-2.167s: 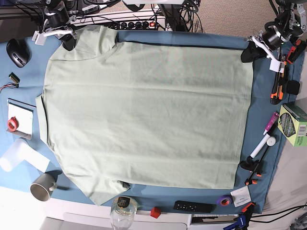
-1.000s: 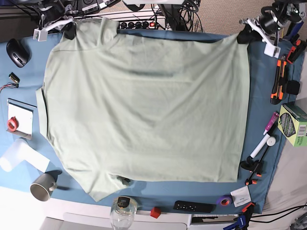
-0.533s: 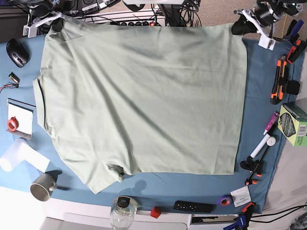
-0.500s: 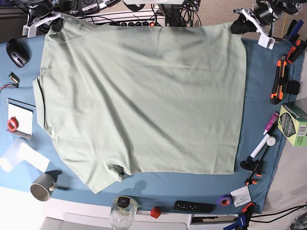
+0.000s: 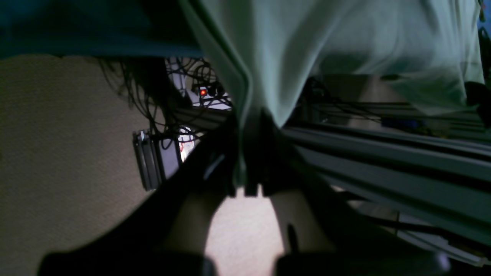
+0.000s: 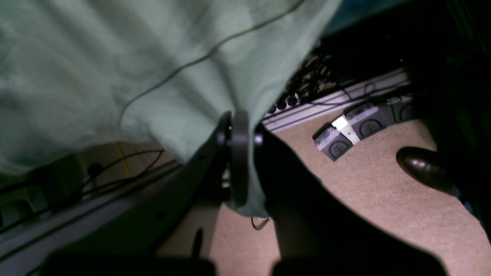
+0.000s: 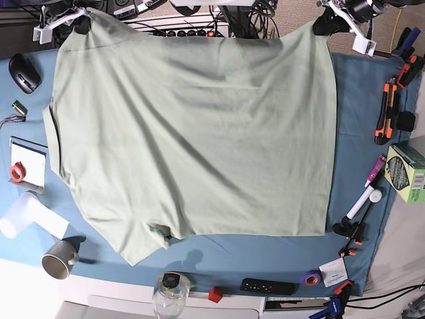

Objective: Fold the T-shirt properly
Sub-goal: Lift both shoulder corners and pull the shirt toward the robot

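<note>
The pale sage-green T-shirt (image 7: 192,133) is spread wide over the blue table cloth (image 7: 358,133), and its far edge is lifted off the table. My left gripper (image 7: 321,25) is shut on the far right corner at the hem; the left wrist view shows its fingers (image 5: 248,161) pinching the cloth (image 5: 307,46). My right gripper (image 7: 81,24) is shut on the far left corner near the shoulder; the right wrist view shows it (image 6: 238,153) clamped on the fabric (image 6: 115,57). The near sleeve (image 7: 136,242) lies on the table. Collar, placket and logo are hidden.
A mouse (image 7: 24,72), a notepad with a tape roll (image 7: 23,163) and a mug (image 7: 60,258) are at the left. A glass jar (image 7: 170,292), a red cube (image 7: 214,294) and a remote (image 7: 267,286) line the near edge. Cutters (image 7: 387,109), markers (image 7: 368,193) and a green box (image 7: 406,171) are at the right.
Both grippers have risen and moved back past the table's far edge with the shirt's corners. The shirt has lifted, and its near edge has slid away from the table's front.
</note>
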You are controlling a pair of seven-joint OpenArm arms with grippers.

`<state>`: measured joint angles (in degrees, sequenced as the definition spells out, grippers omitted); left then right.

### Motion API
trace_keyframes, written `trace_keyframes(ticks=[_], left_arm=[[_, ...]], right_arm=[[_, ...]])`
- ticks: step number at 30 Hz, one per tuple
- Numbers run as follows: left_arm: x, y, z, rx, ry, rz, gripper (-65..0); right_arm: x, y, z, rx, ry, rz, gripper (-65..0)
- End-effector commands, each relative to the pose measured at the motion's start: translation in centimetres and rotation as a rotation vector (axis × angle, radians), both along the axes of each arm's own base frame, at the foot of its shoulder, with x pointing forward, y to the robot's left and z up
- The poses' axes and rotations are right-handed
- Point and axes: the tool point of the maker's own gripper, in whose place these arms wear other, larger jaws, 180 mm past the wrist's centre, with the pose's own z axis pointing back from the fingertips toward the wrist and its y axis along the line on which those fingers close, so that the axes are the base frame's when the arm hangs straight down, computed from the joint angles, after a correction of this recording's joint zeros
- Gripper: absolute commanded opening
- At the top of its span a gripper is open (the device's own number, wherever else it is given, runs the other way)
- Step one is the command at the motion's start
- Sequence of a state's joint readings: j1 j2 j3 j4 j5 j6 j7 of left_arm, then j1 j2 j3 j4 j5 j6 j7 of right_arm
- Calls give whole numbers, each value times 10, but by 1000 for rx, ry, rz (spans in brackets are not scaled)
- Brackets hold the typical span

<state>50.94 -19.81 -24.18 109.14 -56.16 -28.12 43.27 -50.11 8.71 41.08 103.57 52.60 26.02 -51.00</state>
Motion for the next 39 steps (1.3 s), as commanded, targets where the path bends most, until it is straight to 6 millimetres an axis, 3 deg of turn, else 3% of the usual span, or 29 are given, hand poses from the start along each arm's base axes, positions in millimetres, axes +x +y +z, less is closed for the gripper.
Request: trace_keyframes(ticks=[1, 15, 39], left_arm=[[0, 0, 6, -10, -13, -1, -650], [-14, 8, 9, 9, -1, -12, -650], [-24, 8, 6, 12, 35, -22, -650]], right_arm=[[-2, -4, 6, -15, 1, 14, -650], [-1, -12, 9, -39, 20, 49, -650], [-26, -10, 6, -29, 93, 53, -650]])
